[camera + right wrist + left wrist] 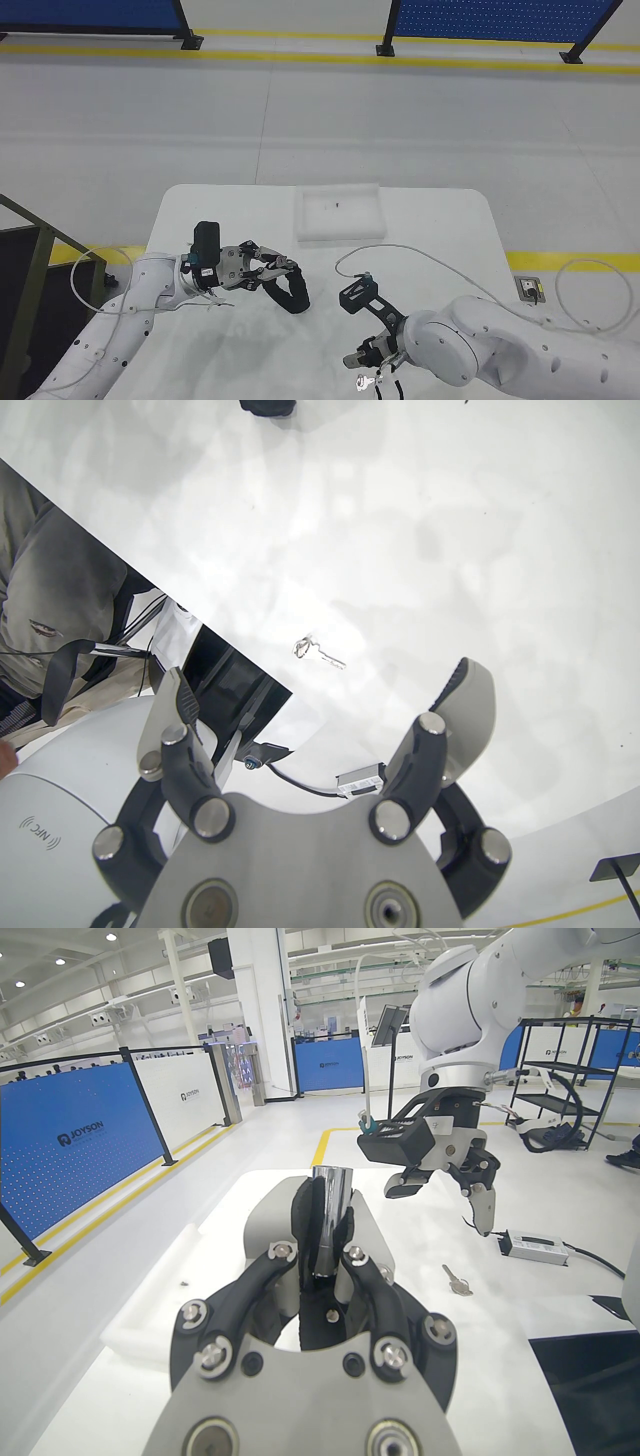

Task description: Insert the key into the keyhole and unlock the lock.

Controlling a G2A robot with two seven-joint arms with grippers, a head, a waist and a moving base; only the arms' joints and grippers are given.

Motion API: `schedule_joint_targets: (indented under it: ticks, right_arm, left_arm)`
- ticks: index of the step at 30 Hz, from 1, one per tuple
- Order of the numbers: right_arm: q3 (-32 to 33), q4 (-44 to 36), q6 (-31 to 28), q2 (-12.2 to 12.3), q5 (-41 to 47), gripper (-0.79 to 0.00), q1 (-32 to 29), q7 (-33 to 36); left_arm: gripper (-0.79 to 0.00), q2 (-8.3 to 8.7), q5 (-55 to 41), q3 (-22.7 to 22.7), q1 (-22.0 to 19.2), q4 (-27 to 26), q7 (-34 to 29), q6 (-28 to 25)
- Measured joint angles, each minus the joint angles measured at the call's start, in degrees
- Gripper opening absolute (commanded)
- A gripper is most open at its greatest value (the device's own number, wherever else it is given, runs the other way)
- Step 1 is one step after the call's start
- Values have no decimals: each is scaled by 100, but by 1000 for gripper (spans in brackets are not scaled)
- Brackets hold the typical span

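Note:
My left gripper is shut on the lock, a chrome cylinder with a black cable loop, held above the table's left half. The chrome end points away from the wrist. The small silver key with its ring lies flat on the white table near the front edge, also seen as the key and the key. Above the key hangs my right gripper, open, with nothing between its fingers. From the left wrist, the right gripper hovers over the key, clear of it.
A shallow white tray sits at the table's far middle. The table's front edge runs close to the key. A grey box with a cable lies on the floor past the table's right side.

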Motion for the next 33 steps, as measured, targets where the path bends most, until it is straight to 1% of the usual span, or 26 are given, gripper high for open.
schedule_joint_targets:
  ticks: [5, 8, 11, 17, 22, 27, 28, 29, 32, 33]
  right_arm:
    - [3, 15, -9, 0, -13, 0, -15, -21]
    - [43, 35, -125, 2, -6, 0, -158, -207]
    - [2, 22, -197, -4, -74, 0, -389, -276]
    - [0, 148, -411, -60, -126, 0, -1108, -578]
    - [0, 511, -825, -204, -379, 0, -1650, -652]
    - [10, 877, -1006, -434, -510, 0, -1846, -646]
    - [26, 914, -995, -467, -513, -22, -1858, -673]
    - [47, 950, -976, -497, -510, -80, -1871, -703]
    - [108, 1080, -958, -578, -471, -197, -1922, -740]
    - [130, 1137, -955, -608, -445, -265, -1944, -738]
  left_arm:
    - [-785, 0, 0, 0, 0, 0, 0, 0]
    - [-785, 0, 0, 0, 0, 0, 0, 0]
    - [-785, 0, 0, 0, 0, 0, 0, 0]
    - [-785, 0, 0, 0, 0, 0, 0, 0]
    - [-785, 0, 0, 0, 0, 0, 0, 0]
    - [-785, 0, 0, 0, 0, 0, 0, 0]
    - [-785, 0, 0, 0, 0, 0, 0, 0]
    - [-785, 0, 0, 0, 0, 0, 0, 0]
    - [-785, 0, 0, 0, 0, 0, 0, 0]
    - [-785, 0, 0, 0, 0, 0, 0, 0]
